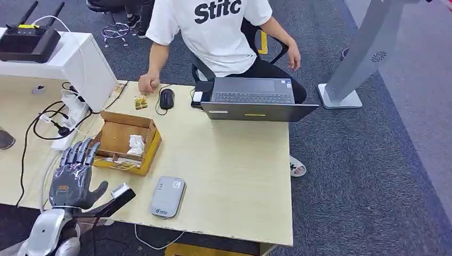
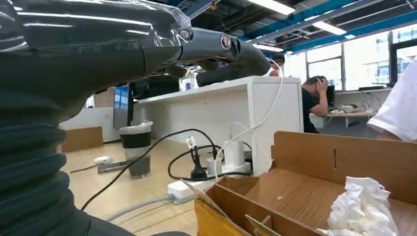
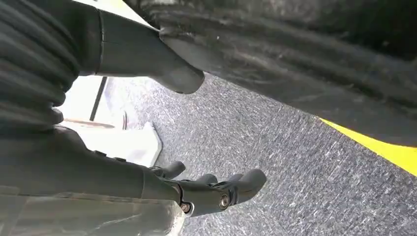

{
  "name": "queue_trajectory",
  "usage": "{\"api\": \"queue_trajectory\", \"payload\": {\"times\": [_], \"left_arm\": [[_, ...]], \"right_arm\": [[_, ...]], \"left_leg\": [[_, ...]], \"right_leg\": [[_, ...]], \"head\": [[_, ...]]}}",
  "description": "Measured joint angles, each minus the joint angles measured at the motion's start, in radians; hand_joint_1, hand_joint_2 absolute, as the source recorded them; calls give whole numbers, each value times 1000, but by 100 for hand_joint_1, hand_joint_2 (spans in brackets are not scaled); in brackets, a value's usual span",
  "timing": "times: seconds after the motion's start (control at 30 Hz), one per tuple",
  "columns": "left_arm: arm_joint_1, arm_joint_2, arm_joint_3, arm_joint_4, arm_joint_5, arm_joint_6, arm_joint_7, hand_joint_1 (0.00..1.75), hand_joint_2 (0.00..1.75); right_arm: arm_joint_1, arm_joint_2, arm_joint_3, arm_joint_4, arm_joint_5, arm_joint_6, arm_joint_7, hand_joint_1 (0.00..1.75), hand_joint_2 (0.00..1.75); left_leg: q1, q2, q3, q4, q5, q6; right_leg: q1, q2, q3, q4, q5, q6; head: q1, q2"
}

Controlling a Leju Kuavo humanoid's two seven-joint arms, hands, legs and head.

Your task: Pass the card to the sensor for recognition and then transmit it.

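Observation:
My left hand (image 1: 74,173) hovers over the table's near left corner, fingers spread and stretched toward an open cardboard box (image 1: 152,146), holding nothing. In the left wrist view the fingers (image 2: 216,49) reach out above the box wall (image 2: 344,157). Flat card-like pieces (image 1: 114,162) lie in the box's near compartment, and crumpled white paper (image 1: 136,144) lies behind them. The grey flat sensor (image 1: 168,196) lies on the table to the right of my hand. My right hand (image 3: 211,189) hangs over the carpet with its fingers straight and empty.
A person in a white shirt (image 1: 213,29) sits at the far side with a fist on the table, near a mouse (image 1: 167,98) and a laptop (image 1: 253,98). A power strip with cables (image 1: 66,120) lies left of the box. A small white piece on a dark bar (image 1: 121,191) sits by my thumb.

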Motion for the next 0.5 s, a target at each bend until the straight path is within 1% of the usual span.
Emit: {"api": "queue_trajectory", "payload": {"times": [0.03, 0.07, 0.27, 0.5], "left_arm": [[-12, -6, 8, 24, 2, 23, -20, 0, 175], [-17, -9, 11, 32, 4, 32, -29, 0, 175], [-61, -32, 13, 84, -13, 46, -45, 0, 175], [-142, -68, 12, 182, -19, 86, -85, 0, 175]], "right_arm": [[-1, 0, 5, 0, 4, 1, 1, 0, 175], [-1, 0, 6, 0, 4, 1, 1, 0, 175], [-1, 0, 10, 0, 6, 4, -5, 0, 175], [-1, 0, 11, 0, 5, 4, -9, 0, 175]], "left_leg": [[0, 0, 0, 0, 0, 0], [0, 0, 0, 0, 0, 0], [0, -2, 0, 0, 0, 0], [0, -2, 0, 0, 0, 0]], "right_leg": [[0, 0, 0, 0, 0, 0], [0, 0, 0, 0, 0, 0], [0, -1, 0, 0, 0, 0], [0, -1, 0, 0, 0, 0]], "head": [[0, 0], [0, 0], [0, 0], [0, 0]]}}
